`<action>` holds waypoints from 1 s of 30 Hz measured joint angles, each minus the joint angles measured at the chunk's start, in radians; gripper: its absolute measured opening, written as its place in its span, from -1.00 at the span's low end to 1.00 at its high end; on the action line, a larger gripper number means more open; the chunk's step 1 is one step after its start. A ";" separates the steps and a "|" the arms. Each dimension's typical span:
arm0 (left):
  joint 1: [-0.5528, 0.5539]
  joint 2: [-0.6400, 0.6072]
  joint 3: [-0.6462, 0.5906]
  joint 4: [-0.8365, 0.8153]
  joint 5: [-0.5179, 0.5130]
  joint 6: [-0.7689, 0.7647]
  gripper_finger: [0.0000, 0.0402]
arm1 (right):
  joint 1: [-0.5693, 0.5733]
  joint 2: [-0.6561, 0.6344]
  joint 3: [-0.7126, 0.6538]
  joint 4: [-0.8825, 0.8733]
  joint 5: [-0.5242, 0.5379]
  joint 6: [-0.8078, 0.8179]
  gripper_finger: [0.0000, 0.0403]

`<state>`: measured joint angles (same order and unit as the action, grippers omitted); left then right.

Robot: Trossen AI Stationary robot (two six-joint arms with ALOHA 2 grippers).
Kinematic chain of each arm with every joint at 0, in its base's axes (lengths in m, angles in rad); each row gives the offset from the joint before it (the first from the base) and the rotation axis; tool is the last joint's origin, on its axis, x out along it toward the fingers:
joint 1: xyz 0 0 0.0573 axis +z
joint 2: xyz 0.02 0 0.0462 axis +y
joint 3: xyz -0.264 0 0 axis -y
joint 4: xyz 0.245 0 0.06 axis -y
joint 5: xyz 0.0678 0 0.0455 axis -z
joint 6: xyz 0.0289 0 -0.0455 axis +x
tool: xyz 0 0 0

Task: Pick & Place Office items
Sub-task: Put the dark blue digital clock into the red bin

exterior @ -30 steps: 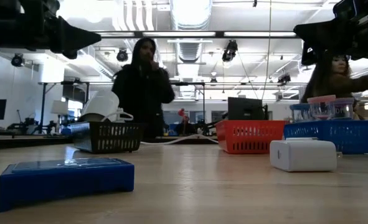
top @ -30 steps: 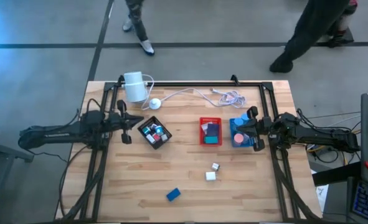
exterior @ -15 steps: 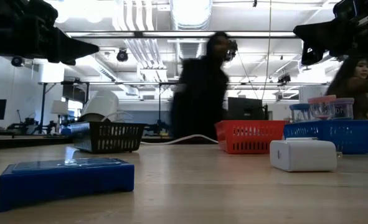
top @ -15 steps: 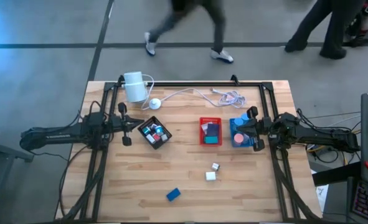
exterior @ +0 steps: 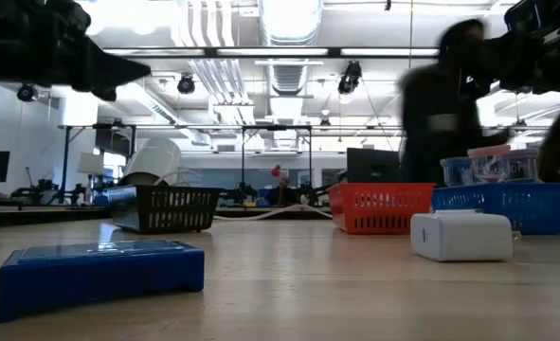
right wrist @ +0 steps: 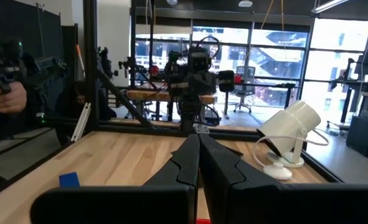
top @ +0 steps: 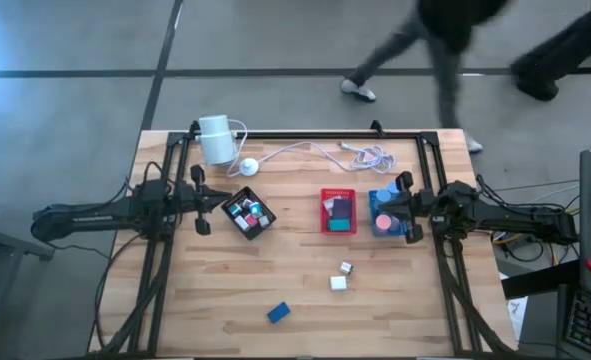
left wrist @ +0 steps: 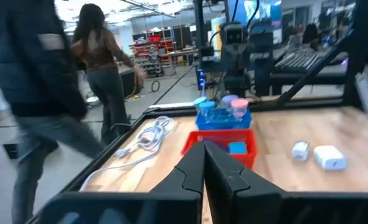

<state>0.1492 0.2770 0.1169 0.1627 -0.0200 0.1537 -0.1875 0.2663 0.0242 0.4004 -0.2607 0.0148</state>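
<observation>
High view: a flat blue block (top: 279, 313) lies near the tabletop's (top: 395, 310) front edge, well apart from two small white pieces (top: 340, 277). More small coloured pieces fill the black tray (top: 248, 214). The left pincer (top: 218, 205) and right pincer (top: 380, 212) are both pressed together, empty.

Overhead and table-level cameras share the table (top: 305, 300).

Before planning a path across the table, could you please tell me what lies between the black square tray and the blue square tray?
In the high view, the red square tray sits between the black square tray and the blue square tray; otherwise the wood is bare.
</observation>
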 joint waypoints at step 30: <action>-0.522 0.999 0.766 -0.530 -0.235 -0.625 -0.79 | 0.000 0.011 0.000 0.040 0.054 -0.058 -0.96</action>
<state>-0.3724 1.2762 0.8828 -0.3670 -0.2546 -0.4712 -0.1877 0.2775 0.0240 0.4400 -0.2070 -0.0436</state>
